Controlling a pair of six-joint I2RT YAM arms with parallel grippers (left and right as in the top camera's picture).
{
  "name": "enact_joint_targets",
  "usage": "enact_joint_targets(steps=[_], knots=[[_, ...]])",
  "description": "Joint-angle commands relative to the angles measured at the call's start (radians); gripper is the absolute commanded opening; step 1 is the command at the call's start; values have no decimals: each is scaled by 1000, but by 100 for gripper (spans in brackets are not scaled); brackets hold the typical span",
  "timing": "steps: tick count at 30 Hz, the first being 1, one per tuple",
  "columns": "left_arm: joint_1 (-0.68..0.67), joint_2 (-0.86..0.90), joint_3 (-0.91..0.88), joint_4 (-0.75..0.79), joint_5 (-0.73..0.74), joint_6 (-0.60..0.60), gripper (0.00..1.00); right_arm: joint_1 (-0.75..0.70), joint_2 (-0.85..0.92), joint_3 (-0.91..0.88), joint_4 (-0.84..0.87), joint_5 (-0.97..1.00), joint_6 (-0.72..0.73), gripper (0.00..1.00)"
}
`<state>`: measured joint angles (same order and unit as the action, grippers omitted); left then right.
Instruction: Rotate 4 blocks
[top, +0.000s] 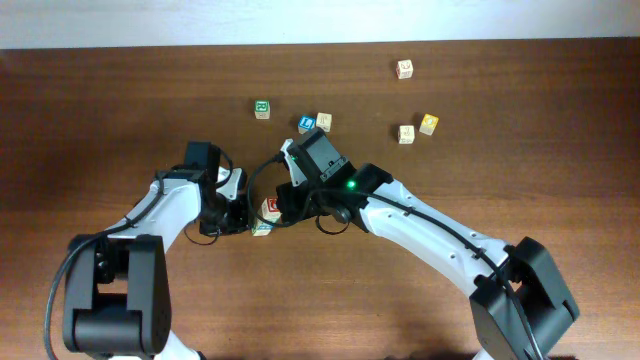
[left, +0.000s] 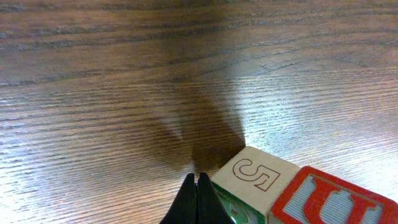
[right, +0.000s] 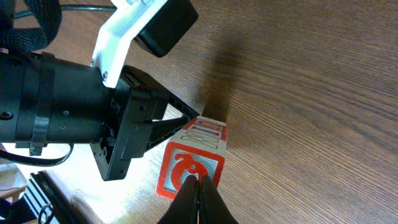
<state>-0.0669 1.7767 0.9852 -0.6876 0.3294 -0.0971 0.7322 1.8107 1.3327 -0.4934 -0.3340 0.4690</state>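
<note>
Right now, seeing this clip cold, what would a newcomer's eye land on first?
The left gripper and right gripper, both shut, meet mid-table, tips at two touching cubes: a red-faced block and a pale block marked 5. Six other cubes lie scattered toward the far edge, one a green-marked block.

The overhead camera looks straight down on the table (top: 100, 100) from high above, taking in the whole scene. The left wrist camera sits low and very near, facing along the wood beyond its closed jaws. The right wrist camera looks steeply down past its own jaws. All three share the red-framed block (top: 270, 207) just beside the jaw tips
</note>
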Motion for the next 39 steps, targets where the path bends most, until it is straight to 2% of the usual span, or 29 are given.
enact_joint_targets(steps=[1, 31, 39], knots=[[-25, -2, 5, -2, 131, 8, 0, 29, 14, -3, 1, -20, 3, 4], [-25, -2, 5, -2, 130, 8, 0, 41, 19, 11, 14, -24, -6, 4], [5, -2, 11, -2, 131, -74, 0, 41, 19, 20, 14, -24, -6, 4]])
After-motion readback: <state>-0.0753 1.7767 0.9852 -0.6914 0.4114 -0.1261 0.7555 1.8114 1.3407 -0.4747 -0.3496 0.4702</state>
